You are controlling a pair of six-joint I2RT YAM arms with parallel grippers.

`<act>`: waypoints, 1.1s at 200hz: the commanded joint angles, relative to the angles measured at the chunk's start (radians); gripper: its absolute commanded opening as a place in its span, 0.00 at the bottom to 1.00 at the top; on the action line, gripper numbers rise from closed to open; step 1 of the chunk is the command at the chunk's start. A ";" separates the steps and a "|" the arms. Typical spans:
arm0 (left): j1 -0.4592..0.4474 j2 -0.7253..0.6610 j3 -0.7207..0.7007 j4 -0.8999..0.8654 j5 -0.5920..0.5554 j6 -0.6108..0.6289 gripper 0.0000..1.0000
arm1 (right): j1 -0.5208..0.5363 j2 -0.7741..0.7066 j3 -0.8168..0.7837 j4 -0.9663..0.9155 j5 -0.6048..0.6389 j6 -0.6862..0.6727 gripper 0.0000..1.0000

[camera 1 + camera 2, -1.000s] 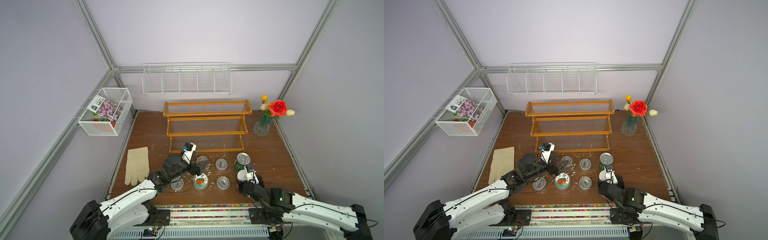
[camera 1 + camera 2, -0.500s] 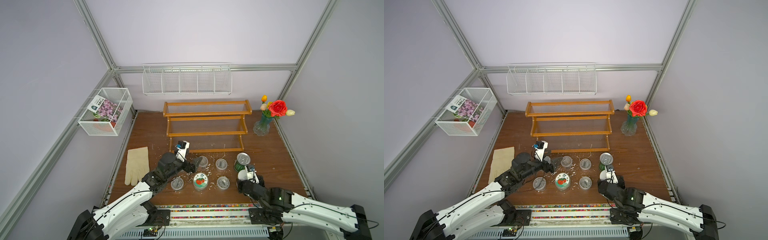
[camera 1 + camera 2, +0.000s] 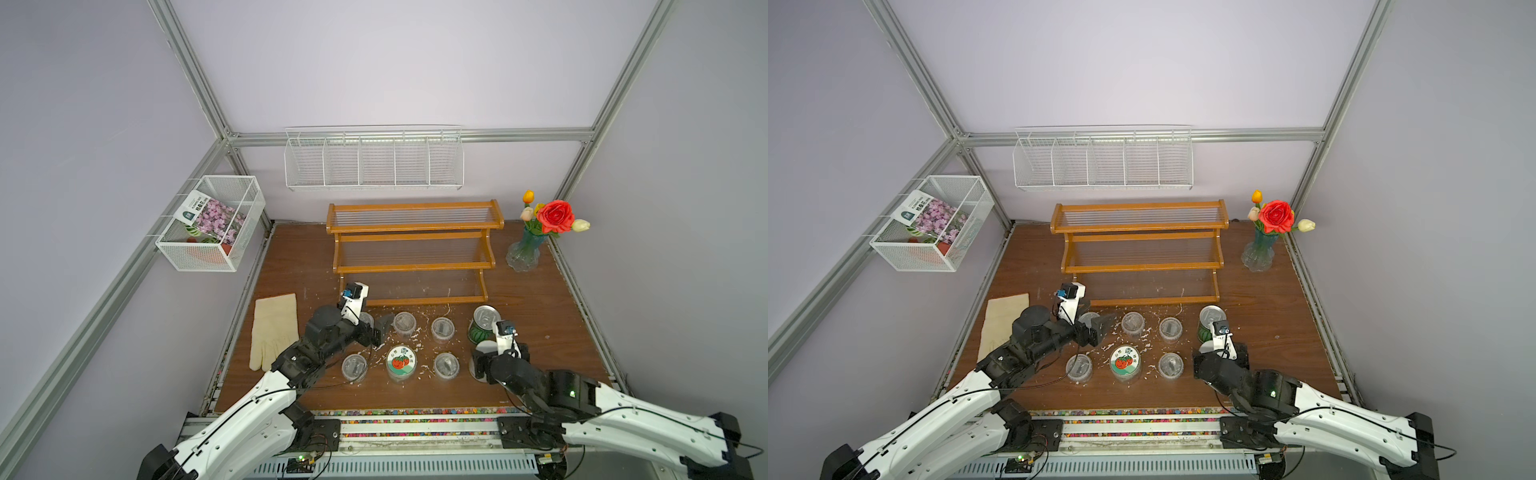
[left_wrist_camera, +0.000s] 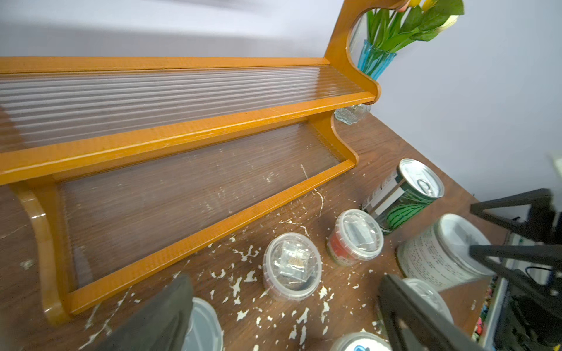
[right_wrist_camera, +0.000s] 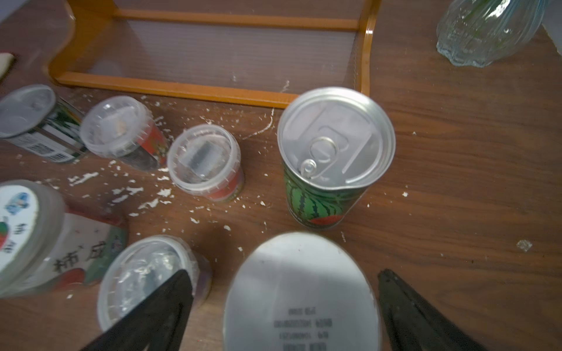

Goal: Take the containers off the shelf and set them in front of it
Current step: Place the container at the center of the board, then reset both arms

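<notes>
While right jaws gape, white tin stands between, untouched.

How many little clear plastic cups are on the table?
4. Back-left cup and back-right cup stand before the shelf; front-left cup and front-right cup flank the tomato-lidded tub. None seems hidden.

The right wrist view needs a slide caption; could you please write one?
Open right gripper straddling a date-stamped tin, watermelon tin and bare wooden shelf beyond.
</notes>
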 commanded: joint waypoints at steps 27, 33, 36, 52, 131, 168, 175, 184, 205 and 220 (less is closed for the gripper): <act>0.192 -0.095 0.050 -0.163 0.002 0.022 0.99 | -0.122 0.039 0.196 -0.083 0.038 -0.162 0.97; 0.222 -0.098 0.052 -0.180 -0.004 0.018 0.99 | -0.174 0.041 0.209 -0.074 0.010 -0.196 0.97; 0.236 -0.099 0.052 -0.187 -0.009 0.017 0.99 | -0.207 0.038 0.210 -0.063 -0.009 -0.220 0.97; 0.319 -0.097 0.044 -0.212 -0.047 0.000 0.98 | -0.414 0.015 0.210 0.000 -0.136 -0.340 0.97; 0.614 0.123 -0.022 -0.001 -0.131 -0.051 0.99 | -1.133 0.235 0.064 0.451 -0.483 -0.475 0.97; 0.613 0.251 -0.055 0.249 -0.223 -0.015 1.00 | -1.205 0.476 -0.059 0.840 -0.476 -0.455 0.97; 0.614 0.281 -0.073 0.312 -0.230 -0.004 1.00 | -1.212 0.524 -0.072 0.905 -0.480 -0.471 0.97; 0.614 0.322 -0.096 0.413 -0.239 0.002 1.00 | -1.212 0.578 -0.078 0.962 -0.477 -0.476 0.97; 0.614 0.423 -0.111 0.565 -0.264 0.012 0.99 | -1.212 0.676 -0.081 1.095 -0.500 -0.500 0.97; 0.614 0.502 -0.108 0.649 -0.288 0.025 0.99 | -1.213 0.739 -0.086 1.192 -0.499 -0.528 0.97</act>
